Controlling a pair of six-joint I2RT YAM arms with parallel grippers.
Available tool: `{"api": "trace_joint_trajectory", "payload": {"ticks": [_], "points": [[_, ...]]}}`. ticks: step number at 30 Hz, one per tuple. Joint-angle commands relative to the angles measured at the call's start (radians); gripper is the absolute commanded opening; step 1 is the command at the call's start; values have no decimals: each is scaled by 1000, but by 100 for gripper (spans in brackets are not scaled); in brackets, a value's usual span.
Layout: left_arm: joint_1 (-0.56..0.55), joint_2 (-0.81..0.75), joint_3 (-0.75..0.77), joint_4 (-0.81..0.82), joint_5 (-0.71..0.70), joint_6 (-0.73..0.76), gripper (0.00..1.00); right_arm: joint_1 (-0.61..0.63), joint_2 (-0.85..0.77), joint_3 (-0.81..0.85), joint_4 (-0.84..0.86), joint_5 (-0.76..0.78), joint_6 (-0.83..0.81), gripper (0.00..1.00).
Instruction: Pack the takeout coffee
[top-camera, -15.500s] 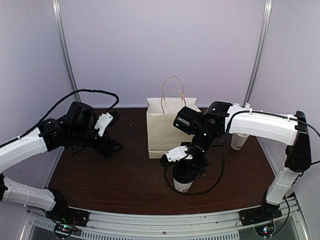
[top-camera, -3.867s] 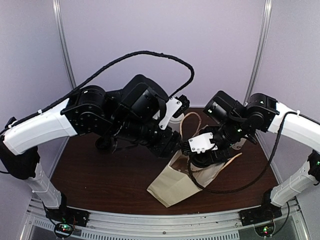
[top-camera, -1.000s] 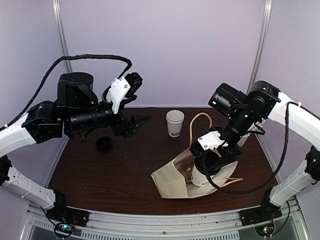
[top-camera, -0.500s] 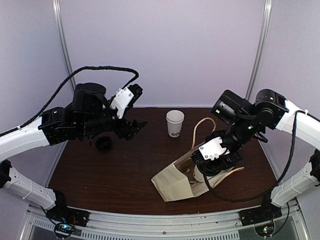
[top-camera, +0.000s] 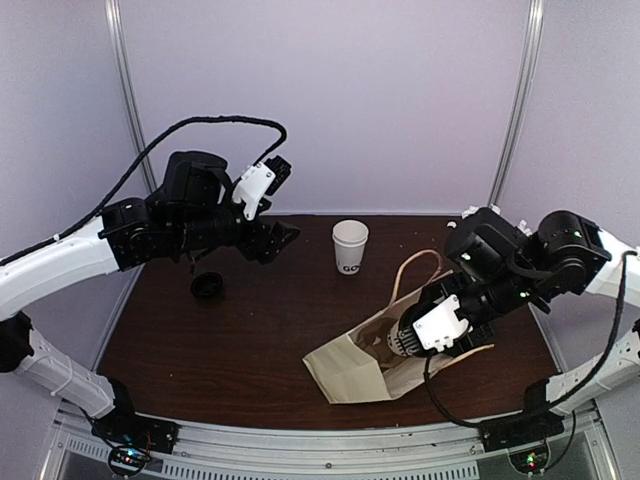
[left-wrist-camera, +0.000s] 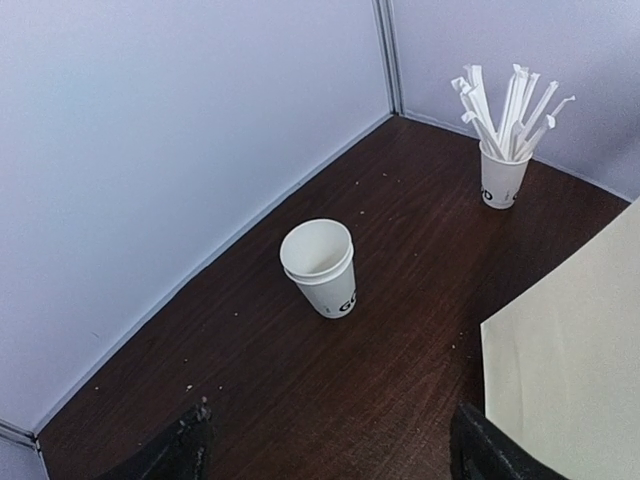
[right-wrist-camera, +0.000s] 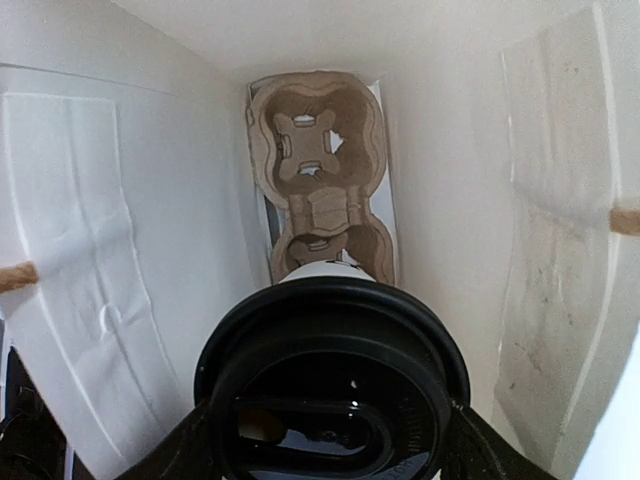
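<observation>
A lidded white coffee cup with a black lid sits between my right gripper's fingers, inside the mouth of the paper bag. The bag lies tilted on the table, and the right gripper reaches into its opening. A brown pulp carrier lies at the bag's bottom, just beyond the cup. A second white cup stands open with no lid at the back centre; it also shows in the left wrist view. A black lid lies on the table at the left. My left gripper is open and empty, raised left of the open cup.
A white cup full of long white sticks stands in the back right corner. The bag's side fills the lower right of the left wrist view. The bag's handles stick up beside the right arm. Walls enclose the dark wooden table.
My right arm has risen and pushed the lidded cup further into the bag. My left arm has swung right and back, towards the open cup.
</observation>
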Motion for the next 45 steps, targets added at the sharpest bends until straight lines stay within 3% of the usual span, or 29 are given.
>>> {"api": "trace_joint_trajectory", "payload": {"ticks": [1, 17, 22, 33, 45], "points": [[50, 20, 23, 24, 64, -20, 82, 42, -86, -78, 86, 51, -34, 51], [80, 66, 98, -48, 113, -30, 82, 44, -181, -206, 117, 42, -104, 51], [81, 74, 110, -56, 121, -35, 82, 44, -260, -321, 279, 102, -210, 53], [81, 21, 60, -48, 122, -69, 82, 20, -161, -330, 434, 124, -210, 52], [81, -20, 2, -30, 123, -83, 82, -34, -57, -333, 419, 66, -191, 52]]}}
